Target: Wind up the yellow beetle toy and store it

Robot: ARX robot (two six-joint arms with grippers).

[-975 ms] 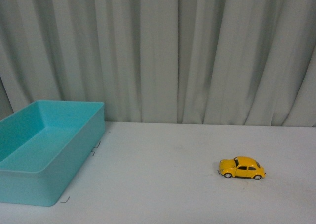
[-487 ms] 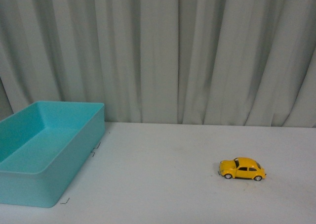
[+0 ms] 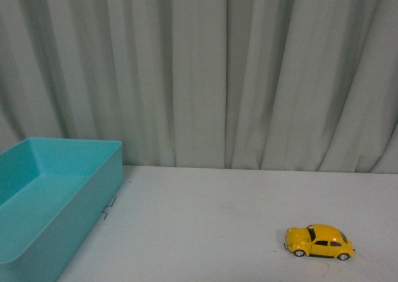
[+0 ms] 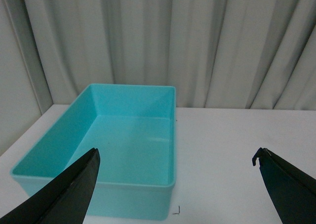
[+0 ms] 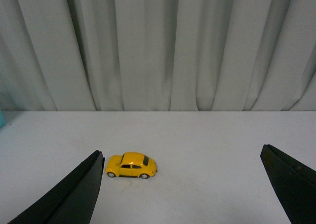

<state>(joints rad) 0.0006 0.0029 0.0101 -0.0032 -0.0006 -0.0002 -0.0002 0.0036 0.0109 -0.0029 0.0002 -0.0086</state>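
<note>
left gripper (image 4: 176,155) wide apart, empty, before teal bin (image 4: 138,202); right gripper (image 5: 182,153) likewise, clear of yellow beetle toy (image 5: 131,165)

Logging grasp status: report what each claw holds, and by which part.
Nothing is held. The left claw and right claw are both open and empty; the yellow beetle toy sits alone on the table.

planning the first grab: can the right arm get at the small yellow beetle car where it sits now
Probably yes. The small glossy yellow beetle toy car stands alone on the white table, ahead of the open right claw, with nothing beside or over it.
</note>
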